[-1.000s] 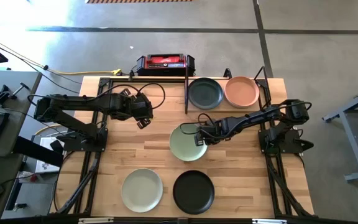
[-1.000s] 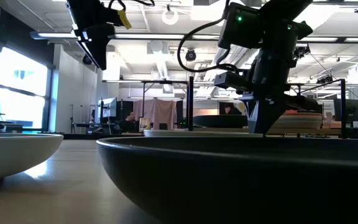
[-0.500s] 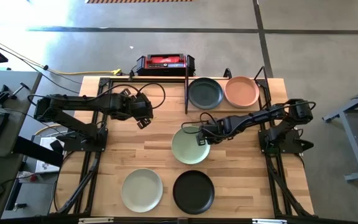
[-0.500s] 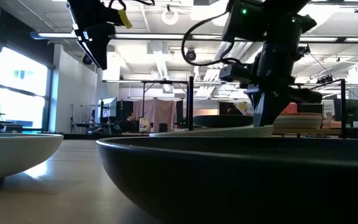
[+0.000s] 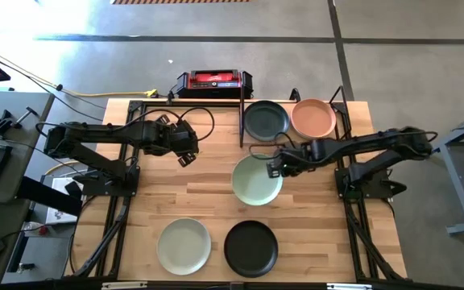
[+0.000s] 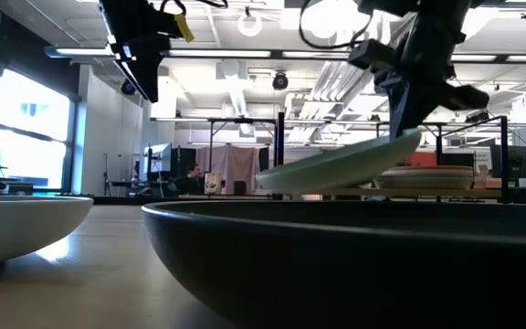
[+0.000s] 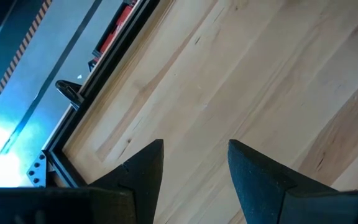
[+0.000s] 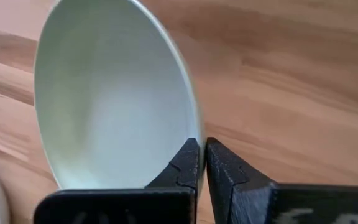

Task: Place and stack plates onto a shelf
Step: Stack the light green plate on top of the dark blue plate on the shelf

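Note:
A pale sage green plate (image 5: 256, 181) hangs above the table's middle, with my right gripper (image 5: 274, 167) shut on it; the low view shows this plate (image 6: 336, 167) tilted in the air. On the shelf (image 5: 241, 121) at the far right rest a black plate (image 5: 266, 121) and a peach-pink plate (image 5: 313, 118). Near the table's front edge lie a pale plate (image 5: 184, 246) and a second black plate (image 5: 250, 248). My left gripper (image 5: 185, 155) hovers open over bare wood left of centre, holding nothing. My right gripper pinches the green plate's rim (image 8: 193, 134) on its far right side, one finger inside the plate and one outside. The fingers (image 8: 188, 163) slant down from the table's right. The plate is lifted clear and tilted, its free side lower.
The shelf's upright black bar (image 5: 241, 113) stands just left of the black plate on it. A red and black box (image 5: 213, 80) sits beyond the table's far edge. Bare wood (image 5: 176, 189) lies between the two arms.
My right gripper has risen and moved toward the table's right and far edge, still shut on the green plate's rim. The plate has come off the table, lifted clear and tilted, with the held side higher.

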